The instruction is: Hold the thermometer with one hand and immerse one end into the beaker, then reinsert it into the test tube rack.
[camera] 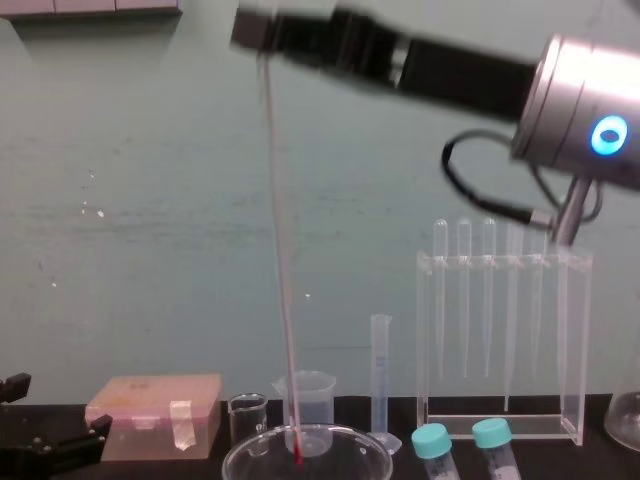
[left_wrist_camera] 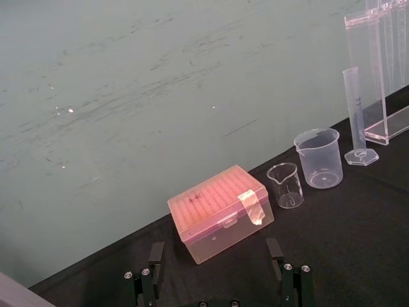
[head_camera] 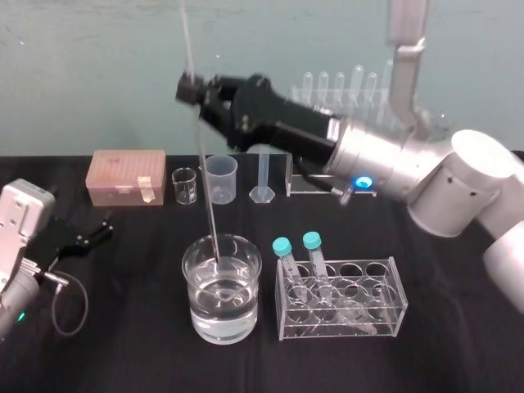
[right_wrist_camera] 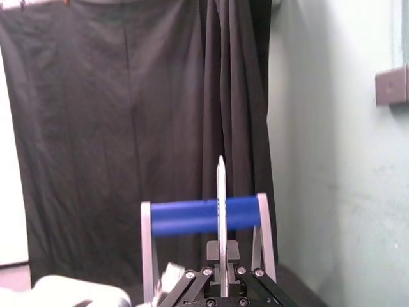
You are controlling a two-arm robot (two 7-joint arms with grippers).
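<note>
While my right pincer (head_camera: 190,88) hangs high over the table, clamped tight on the upper part of the one thermometer (head_camera: 209,192), the rod slants down into the one large beaker (head_camera: 246,318) of water at the front. My left pincer (head_camera: 90,233) hovers above the cloth at the left, spread wide and holding nothing.

Behind the beaker I count one pink box (left_wrist_camera: 217,211), two small beakers (left_wrist_camera: 285,185), one graduated cylinder (left_wrist_camera: 354,115) and one tall test tube rack (camera: 500,259) carrying six pipettes (camera: 465,300). One low rack (head_camera: 385,315) beside the beaker holds two teal-capped tubes (head_camera: 282,247).

The chest view picks out the thermometer's red tip inside the beaker's rim, while the head view shows the water. I cannot tell whether the tip reaches it. My right wrist view shows the rod's top end rising between my closed fingers.
</note>
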